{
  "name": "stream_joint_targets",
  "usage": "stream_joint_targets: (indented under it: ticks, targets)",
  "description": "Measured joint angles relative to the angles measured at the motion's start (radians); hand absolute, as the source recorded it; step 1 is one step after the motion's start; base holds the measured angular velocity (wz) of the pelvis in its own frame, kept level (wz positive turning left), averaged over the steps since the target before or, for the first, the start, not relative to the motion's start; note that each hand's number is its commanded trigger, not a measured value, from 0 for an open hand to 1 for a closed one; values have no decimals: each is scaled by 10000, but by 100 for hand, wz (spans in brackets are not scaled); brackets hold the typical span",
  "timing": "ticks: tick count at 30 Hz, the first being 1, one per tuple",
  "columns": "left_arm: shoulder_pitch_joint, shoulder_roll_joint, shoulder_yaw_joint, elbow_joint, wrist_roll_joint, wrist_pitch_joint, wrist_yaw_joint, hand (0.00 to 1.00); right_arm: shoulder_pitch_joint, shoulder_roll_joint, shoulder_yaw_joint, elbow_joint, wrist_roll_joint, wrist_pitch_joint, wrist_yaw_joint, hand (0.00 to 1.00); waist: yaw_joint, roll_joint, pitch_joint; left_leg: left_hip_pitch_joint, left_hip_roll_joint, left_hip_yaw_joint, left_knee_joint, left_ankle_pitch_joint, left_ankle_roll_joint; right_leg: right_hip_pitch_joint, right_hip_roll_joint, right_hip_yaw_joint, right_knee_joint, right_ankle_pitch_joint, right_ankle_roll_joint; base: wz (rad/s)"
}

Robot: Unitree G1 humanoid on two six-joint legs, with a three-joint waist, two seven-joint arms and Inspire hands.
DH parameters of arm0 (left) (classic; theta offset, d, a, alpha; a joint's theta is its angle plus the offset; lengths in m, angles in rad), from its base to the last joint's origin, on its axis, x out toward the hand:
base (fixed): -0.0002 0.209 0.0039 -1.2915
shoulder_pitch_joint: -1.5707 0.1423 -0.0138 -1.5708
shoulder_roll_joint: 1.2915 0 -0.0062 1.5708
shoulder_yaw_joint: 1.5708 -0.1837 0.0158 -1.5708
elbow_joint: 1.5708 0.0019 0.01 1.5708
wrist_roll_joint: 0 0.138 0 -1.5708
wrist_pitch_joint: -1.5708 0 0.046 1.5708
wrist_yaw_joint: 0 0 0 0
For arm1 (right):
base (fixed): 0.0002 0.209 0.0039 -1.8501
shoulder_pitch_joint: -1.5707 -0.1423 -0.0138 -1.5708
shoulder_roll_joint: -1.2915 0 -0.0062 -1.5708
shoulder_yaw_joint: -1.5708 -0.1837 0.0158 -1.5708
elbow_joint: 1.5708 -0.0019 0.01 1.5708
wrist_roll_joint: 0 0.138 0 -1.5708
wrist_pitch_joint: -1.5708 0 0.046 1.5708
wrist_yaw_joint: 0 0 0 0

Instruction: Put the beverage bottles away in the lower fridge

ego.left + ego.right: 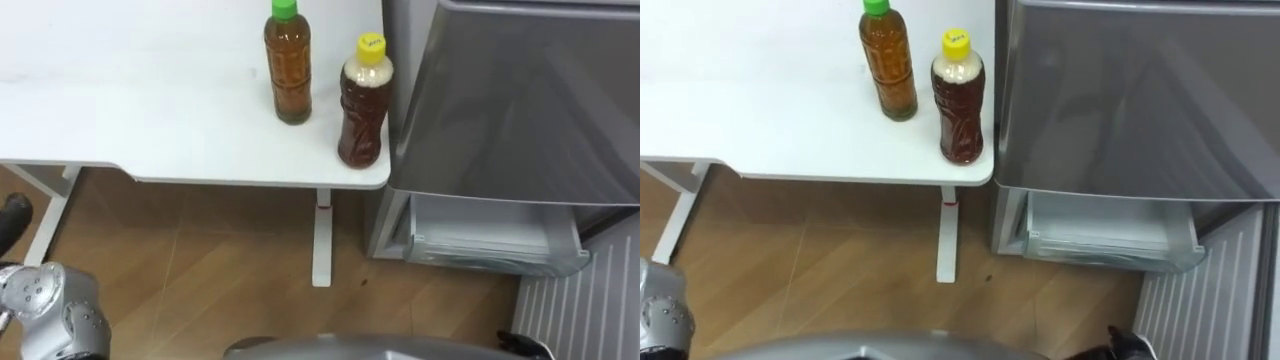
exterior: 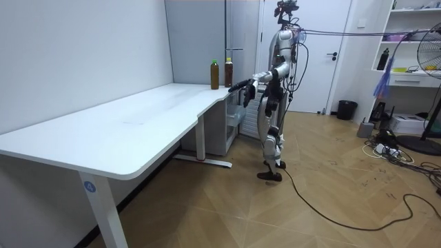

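Observation:
Two tea bottles stand upright near the right front corner of the white table: a green-capped bottle and, closer to the corner, a yellow-capped bottle. Right of the table is the grey fridge. Its lower drawer is pulled out and looks empty. I stand facing the table corner and the fridge with my left forearm raised. My left hand reaches toward the corner with straight fingers, holding nothing; its dark fingertips show at the left edge. My right hand is at the bottom edge, right of centre.
The table's white leg stands on the wooden floor between me and the fridge. A ribbed white panel lies at the lower right beside the drawer. In the room view, a fan and shelves stand far behind me.

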Motion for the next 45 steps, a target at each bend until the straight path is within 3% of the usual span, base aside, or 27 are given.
stream_joint_targets:
  ticks: [6,12,15,23,26,31,37,40,45]
  targets:
    - [-1,147,36,-2312,1295,-27,20,0,156,0,-14,186,70,-1,35,0,-21,22,-9,-51,-3,-89,84,7,0,22,1,-104,-36,-1,-2,3]
    - [-40,215,-39,-4380,1792,-19,-586,0,198,-5,-1,484,78,-20,368,0,-56,39,19,-48,-18,-78,65,7,0,52,-2,-73,-116,1,-1,-1]
    - [-72,300,-23,-4981,1842,-23,-967,0,200,-3,-11,721,20,-65,390,0,-259,63,52,17,-18,-89,61,7,0,146,-6,-110,-132,1,-1,1]
    - [-766,415,-654,-5650,2116,-13,-2479,0,116,-4,-3,765,-372,-59,440,0,-457,137,114,-185,-6,-111,153,7,0,-16,-7,-72,-158,3,-1,0]
    - [-767,448,-1359,-5901,2187,47,-3312,0,-94,-5,76,986,-489,-61,624,0,-631,139,114,-175,15,-110,152,9,3,0,-10,-94,-109,11,9,0]
    - [-962,801,-2695,-6159,2524,235,-5335,0,-674,-78,106,1564,-495,-174,764,0,-1055,175,134,-155,19,-69,142,9,3,4,-9,-96,-103,15,10,0]
    - [-1431,945,-3261,-6420,2858,250,-6778,0,-780,-191,121,1867,-496,-272,789,0,-1258,250,157,-173,24,-49,137,9,2,-34,2,-74,-115,28,-8,-3]
    - [-1431,981,-3421,-6530,2866,252,-7429,0,-767,-278,132,1913,-778,-263,876,0,-1323,350,95,-268,38,-31,141,9,2,-155,-8,-39,-86,31,-7,-2]
    - [-1430,1053,-4002,-6530,2837,257,-8092,0,-758,-293,227,1927,-874,-265,879,0,-1416,386,72,-252,31,-31,120,10,3,-155,12,75,-96,51,2,0]
